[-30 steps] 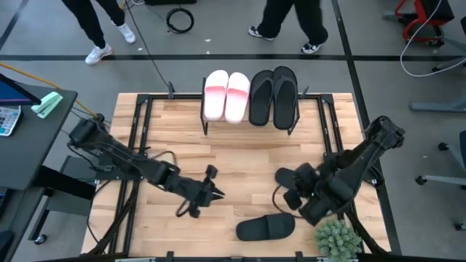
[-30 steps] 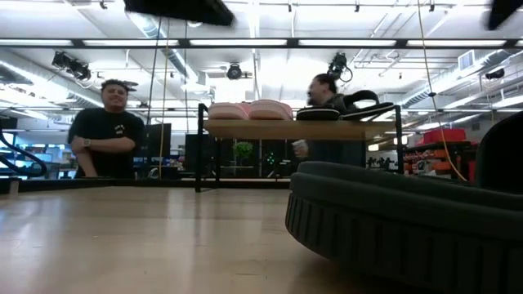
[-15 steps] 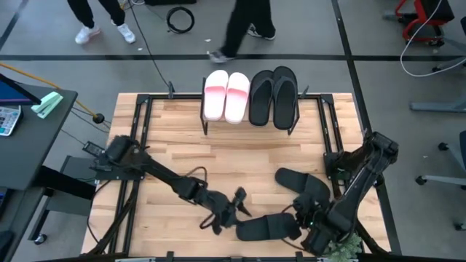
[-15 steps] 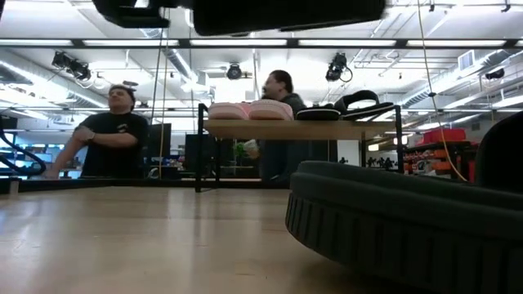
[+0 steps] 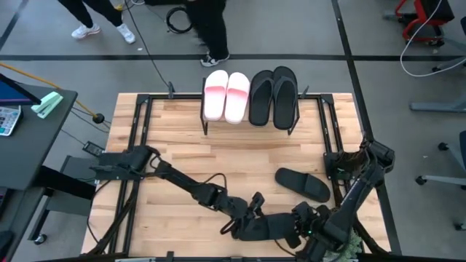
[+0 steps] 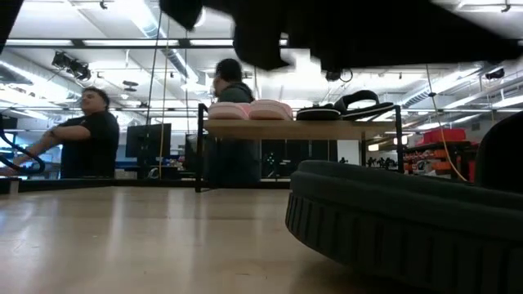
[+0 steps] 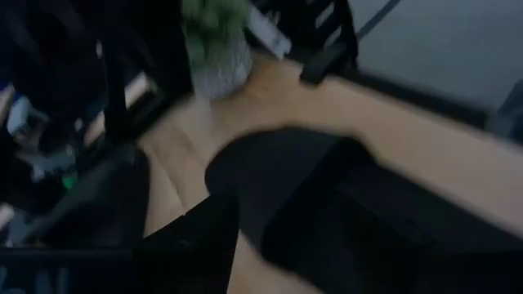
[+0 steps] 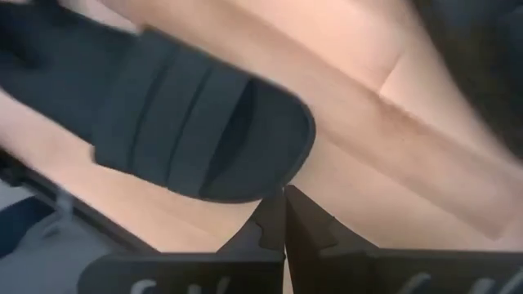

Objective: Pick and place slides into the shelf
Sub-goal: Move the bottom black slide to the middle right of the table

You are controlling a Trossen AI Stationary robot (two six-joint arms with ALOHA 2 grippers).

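Observation:
One black wide-strap slide (image 5: 266, 227) lies flat near the table's near edge; the low view shows it close up (image 6: 409, 229). A second black slide (image 5: 302, 184) lies flat farther back on the right. The shelf (image 5: 250, 125) stands at the far edge with two pink-and-white slides (image 5: 226, 94) and two black flip-flops (image 5: 274, 94) on its top board. My left gripper (image 5: 253, 211) hangs open over the near slide's left end (image 7: 270, 171). My right gripper (image 5: 300, 227) is shut, its tips at that slide's right end (image 8: 188, 122). My left gripper stands open over the near slide's left end, slanting down from the table's left; I cannot tell whether its fingers (image 7: 196, 245) touch it. My right gripper's shut fingertips (image 8: 284, 204) point at the rounded edge of the slide's end (image 8: 282, 181); I cannot tell whether they touch.
A small potted plant (image 7: 216, 41) stands at the table's near right corner, behind my right arm. The black table frame (image 5: 142, 124) runs along both sides. Bare wood lies between the shelf and the slides. People move beyond the far edge.
My left gripper has swept toward the table's right and near edges, from the middle of the table to the near slide's left end. My right gripper has dropped toward the near edge to that slide's right end. The slides have stayed put.

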